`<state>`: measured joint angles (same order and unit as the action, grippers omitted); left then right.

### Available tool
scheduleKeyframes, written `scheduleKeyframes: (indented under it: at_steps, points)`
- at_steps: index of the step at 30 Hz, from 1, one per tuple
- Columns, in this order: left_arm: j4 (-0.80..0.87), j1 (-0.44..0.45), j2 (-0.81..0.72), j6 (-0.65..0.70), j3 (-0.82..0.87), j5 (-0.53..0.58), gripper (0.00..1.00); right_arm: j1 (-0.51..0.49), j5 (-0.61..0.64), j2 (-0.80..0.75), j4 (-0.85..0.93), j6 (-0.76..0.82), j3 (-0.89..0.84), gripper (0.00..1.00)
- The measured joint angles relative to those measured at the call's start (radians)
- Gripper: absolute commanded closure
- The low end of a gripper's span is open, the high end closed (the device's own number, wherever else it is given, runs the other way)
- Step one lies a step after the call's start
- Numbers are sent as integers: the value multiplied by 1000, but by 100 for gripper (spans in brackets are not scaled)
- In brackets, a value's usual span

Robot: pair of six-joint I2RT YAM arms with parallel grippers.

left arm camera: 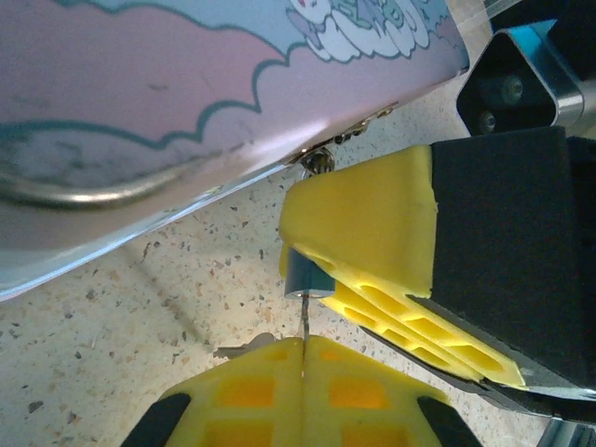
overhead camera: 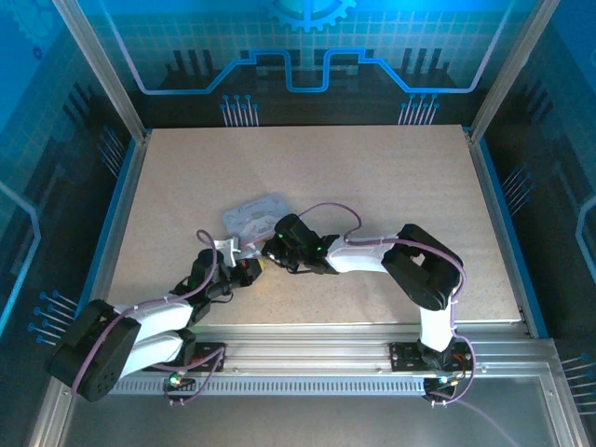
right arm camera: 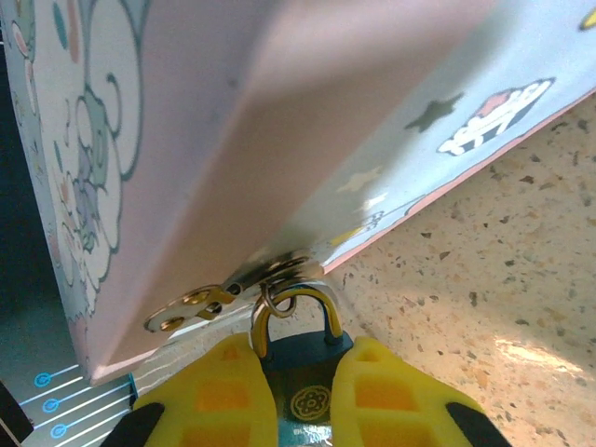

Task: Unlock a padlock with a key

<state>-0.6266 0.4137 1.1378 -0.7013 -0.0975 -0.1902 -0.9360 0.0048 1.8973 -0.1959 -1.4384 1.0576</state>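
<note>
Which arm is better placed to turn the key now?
Left. The left gripper is shut on the key, whose blade reaches the underside of the padlock. The right gripper is clamped on the padlock body, so it likely just steadies.

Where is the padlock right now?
In the right wrist view the padlock sits bottom centre, clamped in the right gripper, its shackle hooked through the clasp of the tin box just above.
</note>
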Motion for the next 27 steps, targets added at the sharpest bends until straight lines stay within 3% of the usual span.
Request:
scheduleKeyframes:
  at_steps: [3, 6, 16, 22, 27]
  points:
    - [-9, -6, -26, 2, 0, 48, 64, -5, -1, -1, 8, -11, -24, 100]
    - [23, -6, -106, -4, 2, 72, 58, -6, 11, -7, -18, -26, -48, 100]
    - [214, -7, -372, 20, 27, 94, 70, -6, 22, -23, -23, -48, -70, 100]
    - [211, -7, -282, 23, 50, 31, 74, -6, 21, -23, -24, -56, -69, 100]
    - [113, -7, -141, 22, 51, -33, 74, -6, 21, -23, -24, -59, -69, 100]
